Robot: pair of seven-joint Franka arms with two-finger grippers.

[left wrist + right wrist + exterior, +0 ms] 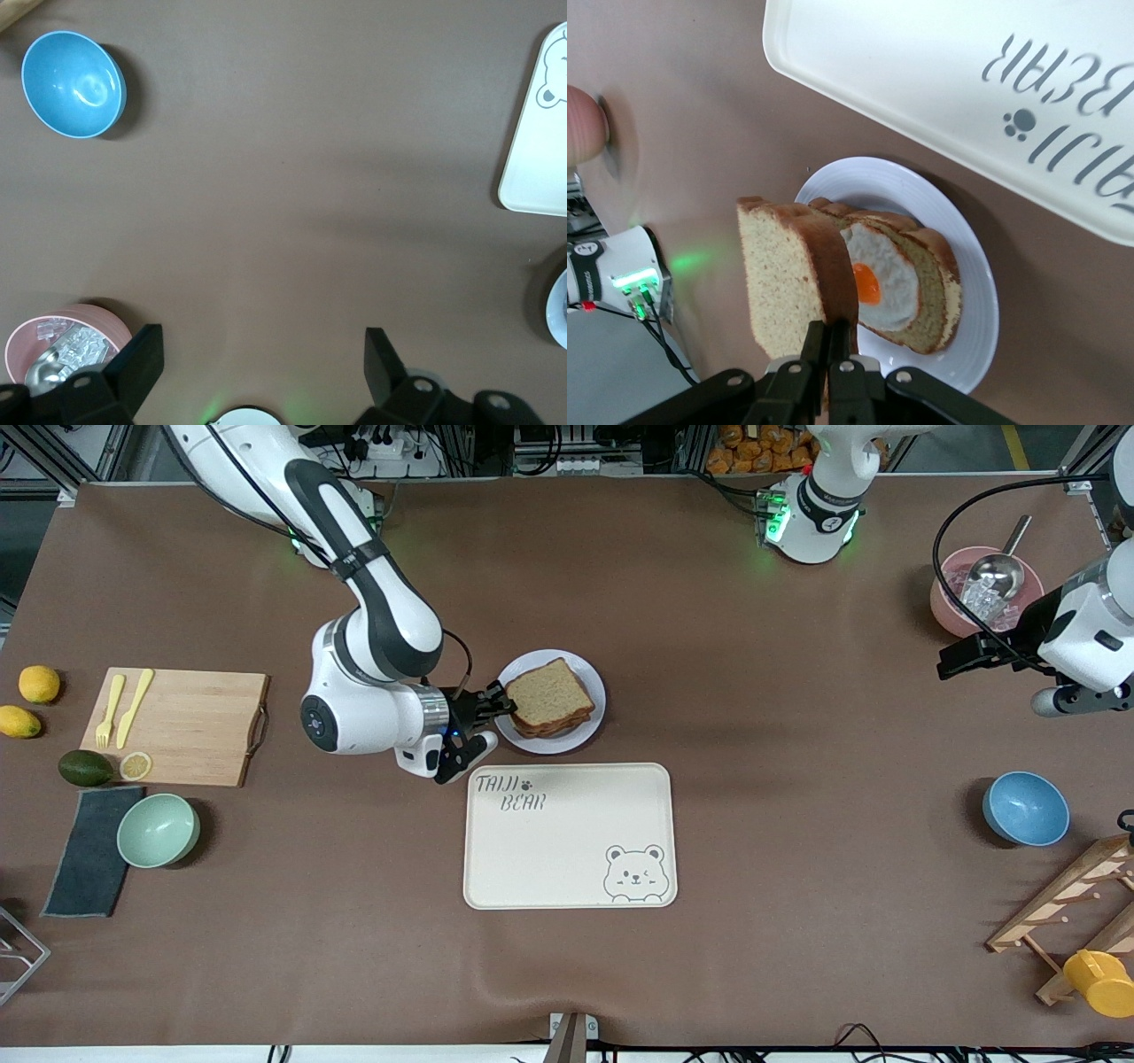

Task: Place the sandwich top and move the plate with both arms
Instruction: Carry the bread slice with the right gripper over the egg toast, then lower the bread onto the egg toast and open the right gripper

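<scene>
Beside plate, tray lies nearer.

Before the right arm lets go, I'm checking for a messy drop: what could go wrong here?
The right gripper pinches the sandwich top by one crust edge, tilted above the egg slice, so it could land skewed or slide off the fried egg. It hangs near the plate rim, so a nudge may shift the plate. The left gripper waits open near the pink bowl.

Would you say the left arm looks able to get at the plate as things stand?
Probably yes: the left tool hangs open beside the pink bowl, and only bare table lies between it and the plate; the right tool holds the sandwich top there.
</scene>
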